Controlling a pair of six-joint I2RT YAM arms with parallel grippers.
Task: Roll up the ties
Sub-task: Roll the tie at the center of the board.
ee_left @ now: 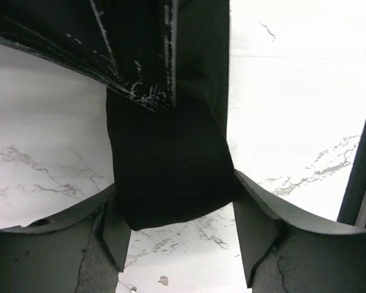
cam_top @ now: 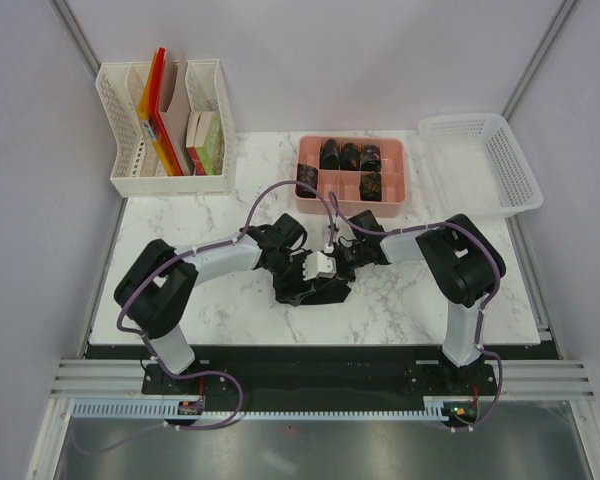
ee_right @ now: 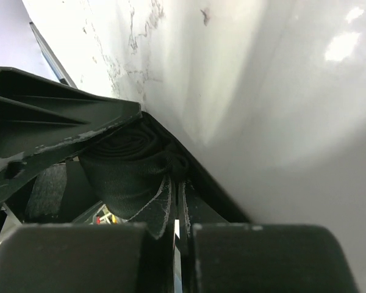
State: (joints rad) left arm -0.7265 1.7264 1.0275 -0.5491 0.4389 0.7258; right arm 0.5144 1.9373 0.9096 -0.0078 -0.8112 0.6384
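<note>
Right wrist view, blackish tie (ee_right: 125, 168) partly coiled, right gripper (ee_right: 177, 210) clamping it, left gripper (ee_left: 177, 189) open

The left white-and-black jointed arm (cam_top: 205, 262) and the right white-and-black jointed arm (cam_top: 450, 262) both fold at the elbow and reach inward, wrists nearly meeting, the left black two-finger gripper (ee_left: 177, 210) facing the tabletop with jaws spread wide, the right black two-finger gripper (ee_right: 149, 125) clamped tight.
</note>
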